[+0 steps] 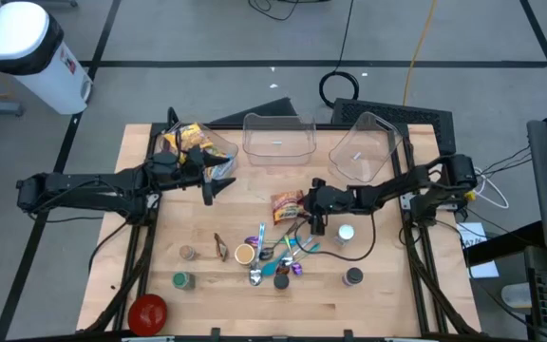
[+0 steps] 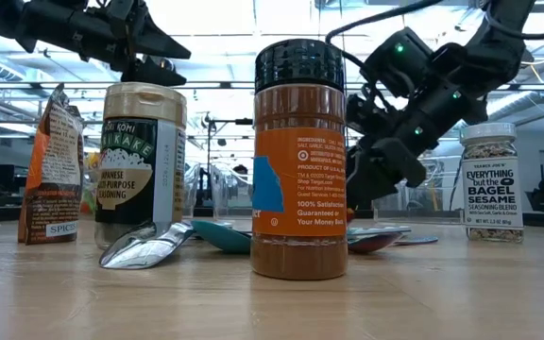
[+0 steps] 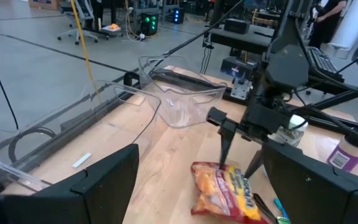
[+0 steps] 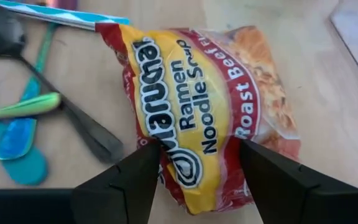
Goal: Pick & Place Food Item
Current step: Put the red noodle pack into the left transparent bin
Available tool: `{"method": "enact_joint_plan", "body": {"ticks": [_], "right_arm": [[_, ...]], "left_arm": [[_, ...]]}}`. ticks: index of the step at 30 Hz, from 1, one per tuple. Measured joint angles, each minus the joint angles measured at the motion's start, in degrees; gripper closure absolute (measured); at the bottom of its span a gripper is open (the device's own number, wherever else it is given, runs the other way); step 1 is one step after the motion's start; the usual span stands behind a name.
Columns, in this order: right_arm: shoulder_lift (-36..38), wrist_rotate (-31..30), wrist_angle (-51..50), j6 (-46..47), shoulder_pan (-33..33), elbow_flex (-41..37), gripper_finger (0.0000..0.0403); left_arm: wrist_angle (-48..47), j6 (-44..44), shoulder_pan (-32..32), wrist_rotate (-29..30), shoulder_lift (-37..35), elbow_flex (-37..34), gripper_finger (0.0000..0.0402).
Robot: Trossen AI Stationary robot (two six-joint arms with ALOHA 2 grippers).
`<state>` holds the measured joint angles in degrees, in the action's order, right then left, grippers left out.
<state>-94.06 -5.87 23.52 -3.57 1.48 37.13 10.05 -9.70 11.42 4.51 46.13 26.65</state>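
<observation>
Under right claw [image 4: 194,168]: Maruchan ramen pkt [image 4: 197,106], "Roast Beef".

Ramen packet [image 1: 288,203] lies mid-worktop [image 1: 378,294], in front of two clear bins [image 1: 278,137] along the back edge; right gripper [image 1: 316,211] sits over it, fingers straddling the packet. Spoons [image 1: 275,256] and spice jars [image 1: 244,254] cluster just in front of the packet. Left gripper [image 1: 213,180] hangs open near the back-left corner, beside a snack bag [image 1: 186,140].
</observation>
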Motion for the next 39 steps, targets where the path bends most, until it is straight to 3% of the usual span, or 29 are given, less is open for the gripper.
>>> {"method": "enact_joint_plan", "body": {"ticks": [19,39], "right_arm": [[1.8,0.2,-4.6,1.4,0.6,0.0,0.0321],[1.8,0.2,-4.7,-1.9,0.8,0.0,0.0399]], "left_arm": [[-1.0,-0.1,0.0,0.0,0.0,0.0,0.0053],[-1.0,-0.1,0.0,0.1,0.0,0.0,0.0053]]}}
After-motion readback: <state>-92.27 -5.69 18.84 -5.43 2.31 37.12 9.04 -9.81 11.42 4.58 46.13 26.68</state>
